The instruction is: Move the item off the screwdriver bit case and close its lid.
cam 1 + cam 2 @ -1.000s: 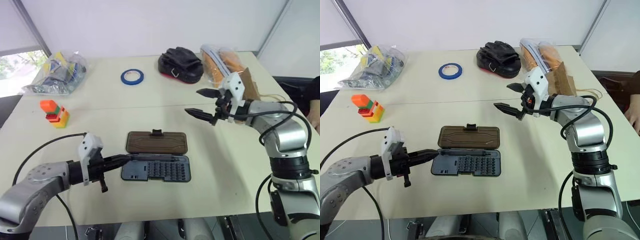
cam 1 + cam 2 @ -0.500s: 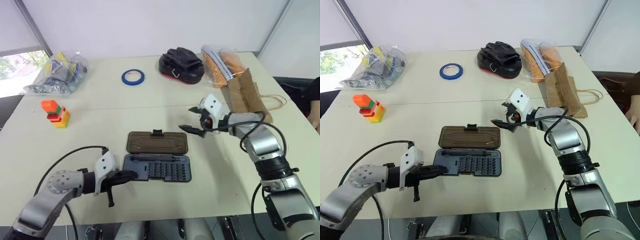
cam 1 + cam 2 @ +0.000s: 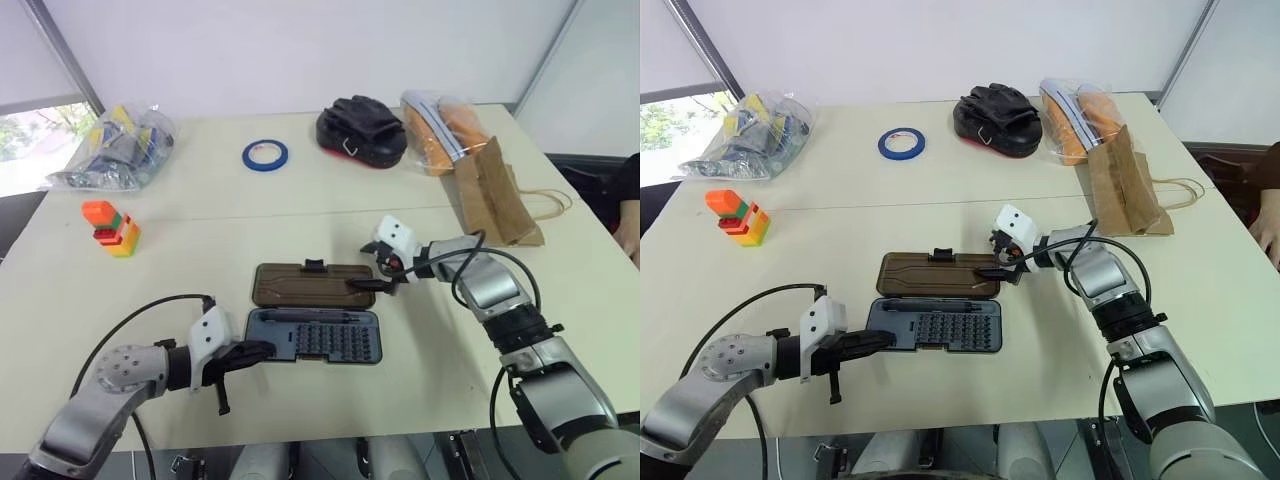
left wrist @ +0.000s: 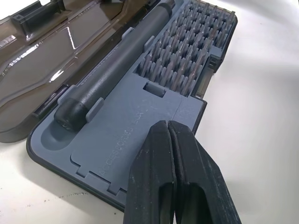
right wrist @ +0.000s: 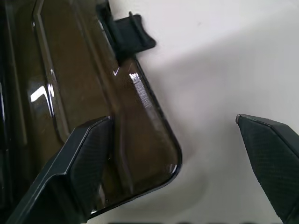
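screwdriver bit case [image 3: 313,335] flat open mid-table, smoky lid [image 3: 313,285] laid back beyond the tray. right gripper [image 3: 365,284] spread wide at the lid's right corner; left gripper [image 3: 252,351] pinched together at the tray's left end. kraft paper bag [image 3: 495,192] off the case, well apart on the far right beside a bag of orange things [image 3: 437,128].

Bright, even light; glare on lid [image 4: 56,42].

Faint raised text on the tray's left panel
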You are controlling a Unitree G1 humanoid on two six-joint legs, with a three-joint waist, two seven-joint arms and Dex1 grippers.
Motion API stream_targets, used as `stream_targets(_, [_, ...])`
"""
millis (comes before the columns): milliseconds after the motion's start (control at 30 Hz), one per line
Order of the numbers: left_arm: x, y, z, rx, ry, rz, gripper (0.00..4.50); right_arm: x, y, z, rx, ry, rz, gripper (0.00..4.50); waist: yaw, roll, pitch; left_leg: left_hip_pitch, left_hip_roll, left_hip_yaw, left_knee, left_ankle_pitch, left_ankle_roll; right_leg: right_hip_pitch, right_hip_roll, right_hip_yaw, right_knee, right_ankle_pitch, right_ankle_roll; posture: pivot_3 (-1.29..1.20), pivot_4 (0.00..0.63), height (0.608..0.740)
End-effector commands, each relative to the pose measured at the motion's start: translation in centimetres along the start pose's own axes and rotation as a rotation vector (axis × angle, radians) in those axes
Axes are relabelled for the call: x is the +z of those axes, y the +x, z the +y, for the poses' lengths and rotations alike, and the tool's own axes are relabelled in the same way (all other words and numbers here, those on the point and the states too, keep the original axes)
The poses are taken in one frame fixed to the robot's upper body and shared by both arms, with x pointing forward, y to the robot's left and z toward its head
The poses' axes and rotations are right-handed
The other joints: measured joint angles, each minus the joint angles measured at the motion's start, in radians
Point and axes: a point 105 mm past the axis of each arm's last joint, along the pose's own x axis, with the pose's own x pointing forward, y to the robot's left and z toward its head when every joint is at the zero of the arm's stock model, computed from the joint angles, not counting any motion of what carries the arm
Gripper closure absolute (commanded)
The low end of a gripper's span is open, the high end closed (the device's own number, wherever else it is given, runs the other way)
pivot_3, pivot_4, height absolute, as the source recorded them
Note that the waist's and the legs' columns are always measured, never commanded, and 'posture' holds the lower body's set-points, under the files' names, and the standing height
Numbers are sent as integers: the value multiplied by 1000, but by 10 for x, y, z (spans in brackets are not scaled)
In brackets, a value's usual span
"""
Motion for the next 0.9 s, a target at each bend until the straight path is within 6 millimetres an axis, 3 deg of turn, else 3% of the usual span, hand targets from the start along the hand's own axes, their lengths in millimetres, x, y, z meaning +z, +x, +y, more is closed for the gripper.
stream_targets(33, [-21,-3,4,55,-76,63,4500,-5,12,10,81,-32,38,1254,-2,0,-1,1,0,0,0,0,0,1,0,0,0,0,0,0,150,740])
stream_targets(233, [-24,-3,7,80,-107,48,4500,-13,22,14,127,-76,67,4409,-4,2,-9,2,1,0,0,0,0,2,1,0,0,0,0,0,150,740])
stream_targets(433, [-26,-2,3,87,-122,44,4500,-15,25,11,123,-117,74,4467,-14,1,-20,7,4,0,-3,0,0,4,5,0,1,0,-1,0,150,740])
stream_targets(567, [-25,-1,4,94,-128,40,4500,-8,25,4,78,-197,52,4467,-23,1,-21,19,4,0,-9,0,0,14,5,0,-1,-4,-6,0,150,740])
stream_targets(733, [-24,-1,6,107,-132,31,4500,37,6,-15,-64,-396,-86,4467,-29,1,-20,21,4,-1,-10,0,-1,15,5,0,-1,-4,-6,0,150,740])
stream_targets(900, [-23,0,7,108,-140,22,4500,69,-23,-10,-119,-488,-188,4467,-24,2,-20,17,4,-1,-10,1,-1,11,4,0,0,-4,-6,0,150,740])
